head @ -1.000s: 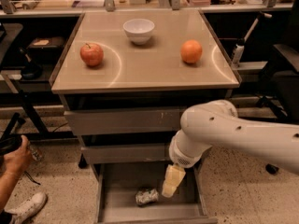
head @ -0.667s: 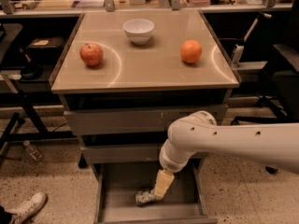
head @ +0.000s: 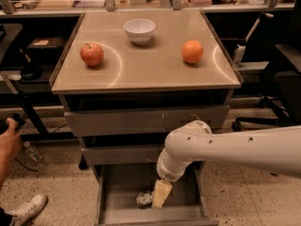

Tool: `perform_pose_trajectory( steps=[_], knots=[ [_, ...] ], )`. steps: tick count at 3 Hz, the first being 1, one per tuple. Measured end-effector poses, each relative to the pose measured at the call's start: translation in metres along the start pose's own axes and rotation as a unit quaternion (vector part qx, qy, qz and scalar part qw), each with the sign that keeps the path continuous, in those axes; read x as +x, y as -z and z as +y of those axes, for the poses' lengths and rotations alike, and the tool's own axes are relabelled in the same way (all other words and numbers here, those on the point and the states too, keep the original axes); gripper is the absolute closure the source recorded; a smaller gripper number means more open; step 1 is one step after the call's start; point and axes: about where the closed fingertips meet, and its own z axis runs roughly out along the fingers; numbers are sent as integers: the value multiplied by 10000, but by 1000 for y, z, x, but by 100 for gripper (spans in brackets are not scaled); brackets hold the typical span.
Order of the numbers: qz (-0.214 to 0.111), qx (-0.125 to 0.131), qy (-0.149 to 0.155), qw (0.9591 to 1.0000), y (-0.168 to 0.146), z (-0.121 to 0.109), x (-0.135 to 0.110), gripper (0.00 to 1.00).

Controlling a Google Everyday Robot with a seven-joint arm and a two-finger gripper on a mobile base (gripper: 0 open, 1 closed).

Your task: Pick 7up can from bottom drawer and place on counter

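The 7up can (head: pixel 143 199), small, silvery and mottled, lies on the floor of the open bottom drawer (head: pixel 117 192) at the bottom of the view. My gripper (head: pixel 160 194) hangs from the white arm that comes in from the right, and its pale fingers reach down into the drawer right beside the can, on its right side. The arm's wrist hides part of the drawer's back. Above, the glossy beige counter (head: pixel 155 69) tops the cabinet.
On the counter sit a red apple (head: pixel 92 54), a white bowl (head: pixel 139 30) and an orange (head: pixel 192 51). A person's hand (head: pixel 8 140) and shoe (head: pixel 28 210) show at the left. A black chair (head: pixel 277 84) stands to the right.
The arm has swung left and lower into the drawer, bringing the gripper from right of the can to right against it. The can has not moved.
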Motion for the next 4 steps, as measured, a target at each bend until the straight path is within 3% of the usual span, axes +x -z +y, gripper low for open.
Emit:
perform_pose_trajectory(
  steps=[1,2,3,4],
  knots=[
    [-112,-129,-37,9998,-47,12,11,0],
    [-236,-274,-141,9992,-91,6,23,0],
    [-233,-369,-178,9989,-100,11,25,0],
    [-263,-362,-314,9985,-113,0,32,0]
  ],
)
